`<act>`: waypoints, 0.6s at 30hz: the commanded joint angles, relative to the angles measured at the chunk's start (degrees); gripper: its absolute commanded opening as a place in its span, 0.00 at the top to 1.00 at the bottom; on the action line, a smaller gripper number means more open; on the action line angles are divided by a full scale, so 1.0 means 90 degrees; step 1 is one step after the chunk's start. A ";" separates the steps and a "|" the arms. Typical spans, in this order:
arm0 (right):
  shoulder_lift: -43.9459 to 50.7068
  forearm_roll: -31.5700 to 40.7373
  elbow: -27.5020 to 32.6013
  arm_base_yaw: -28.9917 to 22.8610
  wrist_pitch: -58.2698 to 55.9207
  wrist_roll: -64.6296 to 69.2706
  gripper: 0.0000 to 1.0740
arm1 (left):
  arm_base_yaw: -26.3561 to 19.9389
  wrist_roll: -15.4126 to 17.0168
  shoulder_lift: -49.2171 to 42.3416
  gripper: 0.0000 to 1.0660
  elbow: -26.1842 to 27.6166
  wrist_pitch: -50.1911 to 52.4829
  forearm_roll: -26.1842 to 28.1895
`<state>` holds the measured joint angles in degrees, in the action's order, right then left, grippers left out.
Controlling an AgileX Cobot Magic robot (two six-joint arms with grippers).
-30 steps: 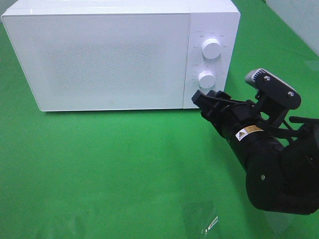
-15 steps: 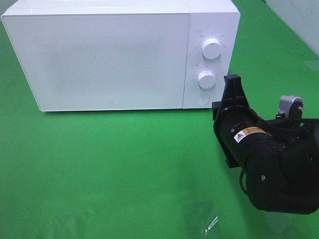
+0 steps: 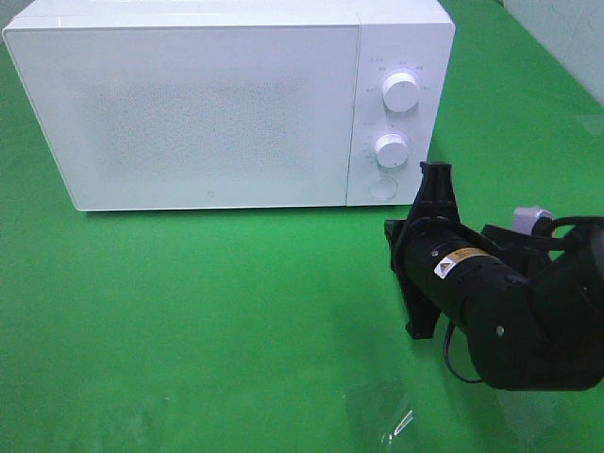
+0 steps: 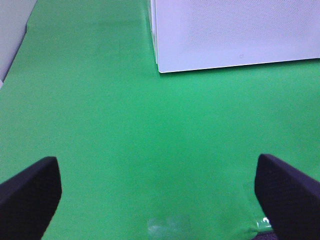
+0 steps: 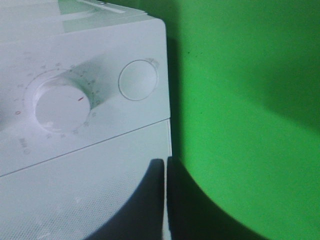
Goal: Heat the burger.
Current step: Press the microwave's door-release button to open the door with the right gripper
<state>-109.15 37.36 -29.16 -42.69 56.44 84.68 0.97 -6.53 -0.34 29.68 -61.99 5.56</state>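
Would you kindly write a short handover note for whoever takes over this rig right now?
Left gripper: open, empty, over the green cloth in front of the microwave.
Right gripper: shut, empty, tips close to the control-panel side, near the round button below the lower knob; contact cannot be told.
Burger: not in view. The microwave is shut and its front frosted, so it may be inside.
Left: probably check the knob setting, heat, then take the burger out.
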 commanded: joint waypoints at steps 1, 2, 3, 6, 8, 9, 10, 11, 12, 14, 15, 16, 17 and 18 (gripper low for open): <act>-0.0057 -0.0624 -0.0318 0.0363 -0.0216 0.0121 1.00 | 0.0000 0.0032 -0.0108 0.08 -0.0013 0.0070 0.0032; -0.0057 -0.0624 -0.0318 0.0363 -0.0216 0.0121 1.00 | 0.0000 0.0032 -0.0108 0.08 -0.0013 0.0070 0.0032; -0.0115 -0.0637 -0.0420 0.0471 -0.0210 0.0121 1.00 | 0.0000 0.0032 -0.0108 0.08 -0.0013 0.0070 0.0032; -0.0185 -0.0656 -0.0503 0.0573 -0.0229 0.0121 1.00 | 0.0000 0.0032 -0.0108 0.08 -0.0013 0.0070 0.0032; -0.0216 -0.0719 -0.0535 0.0611 -0.0236 0.0121 1.00 | 0.0000 0.0032 -0.0108 0.08 -0.0013 0.0070 0.0032; -0.0318 -0.0898 -0.0630 0.0713 -0.0242 0.0159 1.00 | 0.0000 0.0032 -0.0108 0.08 -0.0013 0.0070 0.0032; -0.0414 -0.1038 -0.0719 0.0815 -0.0197 0.0255 1.00 | 0.0000 0.0032 -0.0108 0.08 -0.0013 0.0070 0.0032; -0.0414 -0.1038 -0.0719 0.0815 -0.0197 0.0255 1.00 | 0.0000 0.0032 -0.0108 0.08 -0.0013 0.0070 0.0032; -0.0535 -0.1120 -0.0828 0.0910 -0.0197 0.0293 1.00 | 0.0000 0.0032 -0.0108 0.08 -0.0013 0.0070 0.0032; -0.0618 -0.1146 -0.0936 0.0999 -0.0242 0.0293 1.00 | 0.0000 0.0032 -0.0108 0.08 -0.0013 0.0070 0.0032; -0.0618 -0.1146 -0.0936 0.0999 -0.0242 0.0293 1.00 | 0.0000 0.0032 -0.0108 0.08 -0.0013 0.0070 0.0032; -0.0700 -0.1140 -0.1057 0.1044 -0.0274 0.0286 1.00 | 0.0000 0.0032 -0.0108 0.08 -0.0013 0.0070 0.0032; -0.0700 -0.1140 -0.1057 0.1044 -0.0274 0.0286 1.00 | 0.0000 0.0032 -0.0108 0.08 -0.0013 0.0070 0.0032; -0.0726 -0.1120 -0.1108 0.1082 -0.0299 0.0286 1.00 | 0.0000 0.0025 -0.0108 0.08 -0.0013 0.0070 0.0032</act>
<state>-115.74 27.90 -38.50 -33.23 53.86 87.09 0.97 -6.53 -0.34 29.68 -61.99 5.56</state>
